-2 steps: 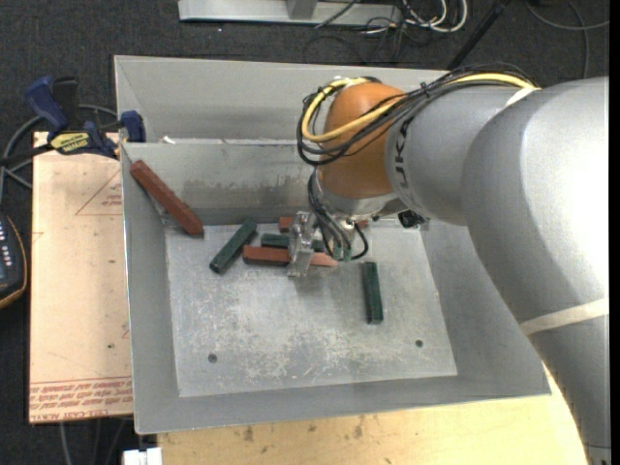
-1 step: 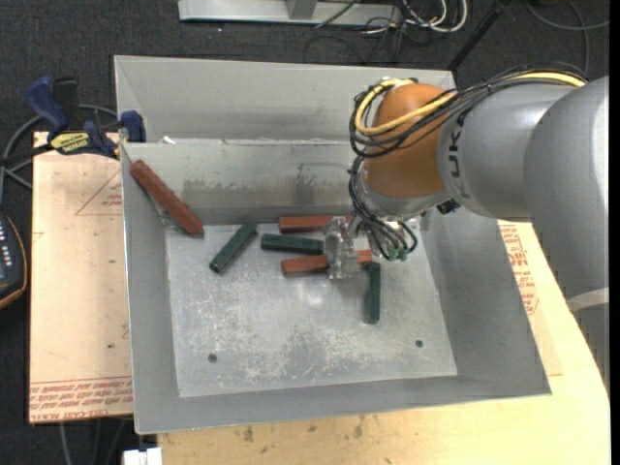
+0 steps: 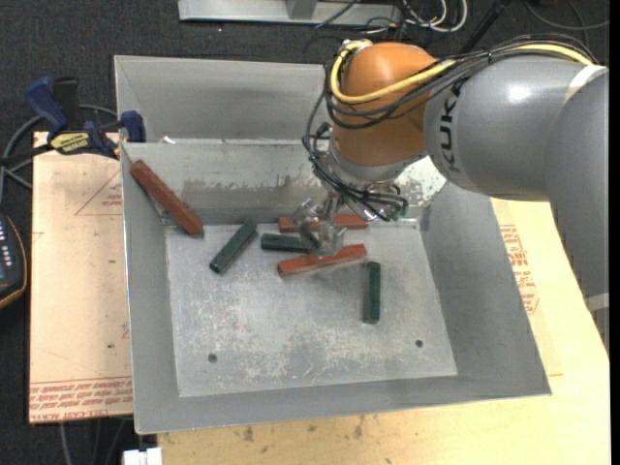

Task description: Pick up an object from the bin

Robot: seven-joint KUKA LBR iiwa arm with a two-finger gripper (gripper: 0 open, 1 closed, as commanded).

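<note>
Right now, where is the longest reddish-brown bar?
The long reddish-brown bar lies slanted in the upper left corner of the grey metal bin, with a dark green bar nearest on its right.

Read as "KUKA": dark capital lettering, running sideways down the grey arm link (image 3: 513, 114), just beside the orange wrist cover (image 3: 383, 90).

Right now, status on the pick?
Gripper low at centre of bin, over red-brown bar. Dark green bar and second red-brown bar crowd it. Grasp not confirmed.
</note>
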